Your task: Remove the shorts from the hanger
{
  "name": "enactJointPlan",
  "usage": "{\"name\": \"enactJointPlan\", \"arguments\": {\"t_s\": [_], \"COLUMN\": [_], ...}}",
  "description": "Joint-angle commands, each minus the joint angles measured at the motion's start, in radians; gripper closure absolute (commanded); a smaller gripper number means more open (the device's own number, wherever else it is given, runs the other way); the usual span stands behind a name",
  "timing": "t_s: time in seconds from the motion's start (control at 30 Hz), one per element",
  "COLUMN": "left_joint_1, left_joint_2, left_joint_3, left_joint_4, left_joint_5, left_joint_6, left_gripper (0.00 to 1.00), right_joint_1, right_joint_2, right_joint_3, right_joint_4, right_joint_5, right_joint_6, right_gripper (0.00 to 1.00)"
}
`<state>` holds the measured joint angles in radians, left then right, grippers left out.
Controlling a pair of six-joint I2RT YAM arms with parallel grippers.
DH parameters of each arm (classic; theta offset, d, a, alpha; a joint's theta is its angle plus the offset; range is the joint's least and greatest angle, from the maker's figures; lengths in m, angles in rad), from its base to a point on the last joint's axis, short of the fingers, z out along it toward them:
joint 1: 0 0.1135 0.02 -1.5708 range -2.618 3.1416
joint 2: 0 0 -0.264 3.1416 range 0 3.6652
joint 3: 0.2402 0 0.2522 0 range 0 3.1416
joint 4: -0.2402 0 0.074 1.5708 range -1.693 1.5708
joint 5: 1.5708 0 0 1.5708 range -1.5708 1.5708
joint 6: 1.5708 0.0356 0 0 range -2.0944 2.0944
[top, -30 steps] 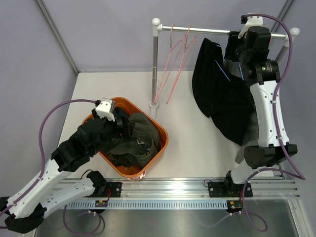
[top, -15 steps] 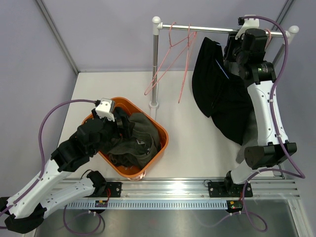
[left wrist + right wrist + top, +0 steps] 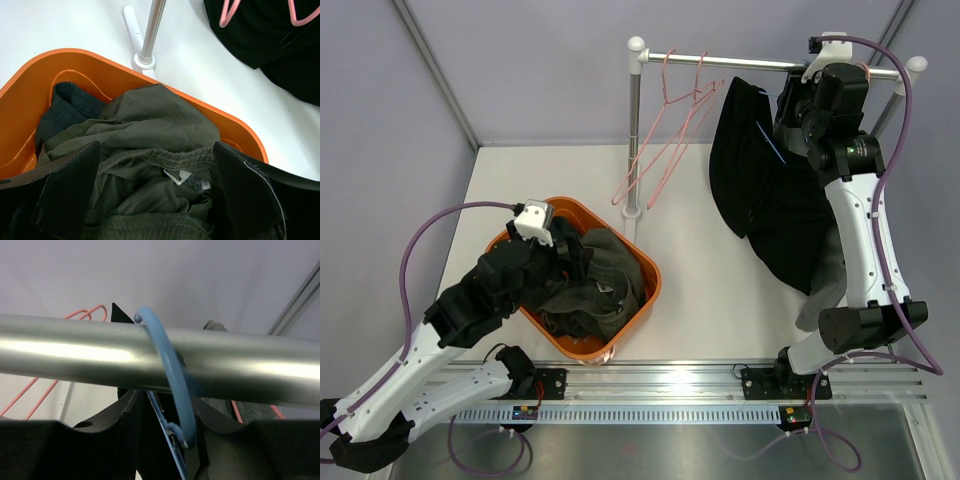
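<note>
Black shorts hang from a blue hanger, whose hook sits over the metal rail. My right gripper is up at the rail. In the right wrist view its jaws stand close on either side of the hanger's neck, just under the rail. My left gripper is open and empty, low over olive shorts in the orange basket. A darker pair lies beneath them.
Empty pink hangers hang at the rail's left end, near the rack post and its white foot. The basket sits front left. Purple walls close off the back and both sides.
The pink hangers have swung back and forth on the rail. My right wrist has shifted slightly at the rail. The left arm and the basket have not moved.
</note>
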<state>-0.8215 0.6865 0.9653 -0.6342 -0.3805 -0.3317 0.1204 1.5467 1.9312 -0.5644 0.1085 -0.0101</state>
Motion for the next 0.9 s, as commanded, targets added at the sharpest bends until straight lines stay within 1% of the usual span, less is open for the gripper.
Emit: {"name": "enactJointPlan", "arguments": {"t_s": [0.0,0.1,0.23,0.4,0.43,0.5,0.57,0.67,0.7,0.77,0.8,0.87], "left_joint_1": [0.002,0.002,0.002,0.002,0.002,0.002,0.002,0.002,0.002,0.002,0.001,0.002], "left_joint_2": [-0.005,-0.007,-0.005,-0.005,-0.005,-0.005,-0.005,-0.005,-0.005,-0.007,-0.007,-0.007], "left_joint_3": [-0.005,-0.005,-0.005,-0.005,-0.007,-0.008,-0.007,-0.008,-0.008,-0.008,-0.011,-0.010], "left_joint_4": [0.042,0.044,0.042,0.042,0.044,0.042,0.042,0.042,0.042,0.042,0.042,0.041], "left_joint_5": [0.014,0.015,0.015,0.017,0.017,0.020,0.020,0.020,0.020,0.020,0.020,0.020], "left_joint_6": [0.013,0.011,0.010,0.010,0.008,0.008,0.006,0.008,0.007,0.005,0.003,0.005], "left_gripper": [0.01,0.01,0.01,0.01,0.01,0.01,0.01,0.01,0.01,0.01,0.01,0.01], "right_joint_1": [-0.005,-0.005,-0.005,-0.005,-0.007,-0.007,-0.007,-0.007,-0.007,-0.005,-0.007,-0.005], "right_joint_2": [-0.054,-0.076,-0.060,-0.071,-0.073,-0.071,-0.071,-0.069,-0.066,-0.065,-0.066,-0.072], "right_joint_3": [-0.023,-0.054,-0.032,-0.051,-0.054,-0.049,-0.049,-0.044,-0.041,-0.037,-0.038,-0.035], "right_joint_4": [0.069,0.100,0.074,0.089,0.092,0.087,0.089,0.087,0.083,0.075,0.072,0.069], "right_joint_5": [-0.015,-0.012,-0.015,-0.015,-0.016,-0.020,-0.018,-0.029,-0.030,-0.029,-0.027,-0.024], "right_joint_6": [0.004,0.004,0.004,0.004,0.031,0.032,0.033,0.038,0.038,0.039,0.039,0.042], "right_gripper": [0.59,0.59,0.59,0.61,0.61,0.63,0.68,0.71,0.75,0.80,0.85,0.90]}}
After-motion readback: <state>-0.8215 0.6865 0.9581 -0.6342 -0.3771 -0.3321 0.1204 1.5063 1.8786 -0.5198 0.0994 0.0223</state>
